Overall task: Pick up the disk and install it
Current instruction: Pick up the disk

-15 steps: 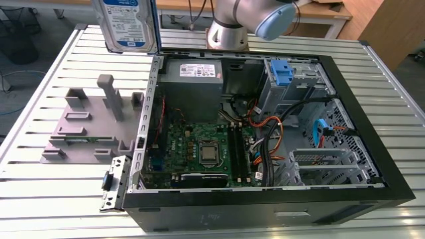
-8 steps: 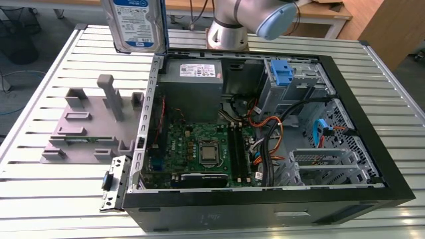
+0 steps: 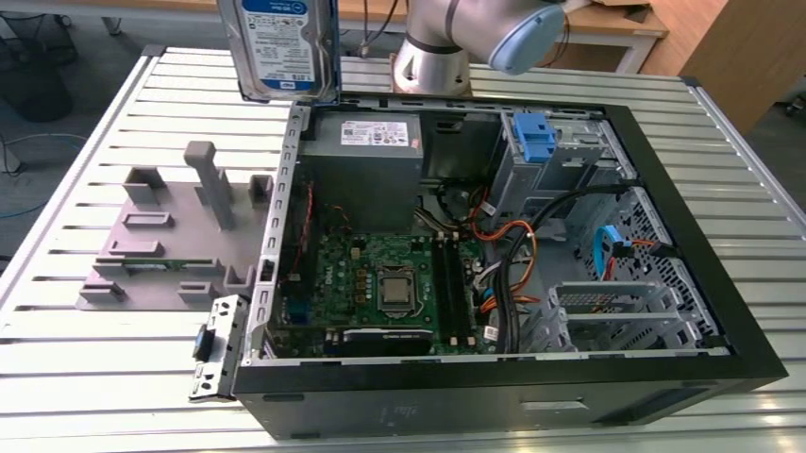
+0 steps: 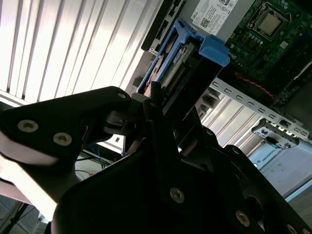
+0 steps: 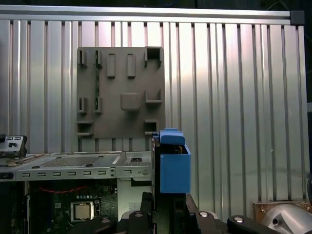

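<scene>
My hand (image 4: pixel 165 100) is clamped on the disk (image 3: pixel 287 47) - in the second wrist view the black fingers (image 4: pixel 155 105) sit on either side of its blue-railed edge. In the exterior view the disk hangs upright, clear of the table (image 3: pixel 75 377), label facing the camera, just above the far corner of the open computer case (image 3: pixel 705 363) on the exterior view's left, near the grey power supply box (image 3: pixel 365 142). The motherboard (image 3: pixel 365 274) lies exposed inside the case. A grey fixture plate (image 3: pixel 164 236) rests on the table beside the case - a thin green circuit board stands in its slots.
</scene>
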`<state>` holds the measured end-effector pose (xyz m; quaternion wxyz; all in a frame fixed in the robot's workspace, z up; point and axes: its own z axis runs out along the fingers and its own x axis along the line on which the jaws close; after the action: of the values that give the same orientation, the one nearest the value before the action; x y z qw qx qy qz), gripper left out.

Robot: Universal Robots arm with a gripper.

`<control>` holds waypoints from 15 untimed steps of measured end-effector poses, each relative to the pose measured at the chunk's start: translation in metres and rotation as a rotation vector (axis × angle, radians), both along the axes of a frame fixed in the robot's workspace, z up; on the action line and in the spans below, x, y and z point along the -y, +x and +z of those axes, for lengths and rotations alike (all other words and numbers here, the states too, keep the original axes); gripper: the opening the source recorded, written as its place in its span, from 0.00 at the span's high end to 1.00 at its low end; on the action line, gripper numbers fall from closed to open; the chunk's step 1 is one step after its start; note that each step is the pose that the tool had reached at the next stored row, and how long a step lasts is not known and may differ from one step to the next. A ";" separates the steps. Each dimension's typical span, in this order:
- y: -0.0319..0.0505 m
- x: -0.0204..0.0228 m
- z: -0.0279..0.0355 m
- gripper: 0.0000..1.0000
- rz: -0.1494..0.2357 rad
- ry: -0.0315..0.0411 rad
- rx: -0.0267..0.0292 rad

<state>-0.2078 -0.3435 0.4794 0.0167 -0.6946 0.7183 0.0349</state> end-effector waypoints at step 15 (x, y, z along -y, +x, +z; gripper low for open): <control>0.0043 0.0000 0.0000 0.65 0.000 -0.0001 0.0000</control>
<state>-0.2035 -0.3435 0.4794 0.0167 -0.6946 0.7184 0.0348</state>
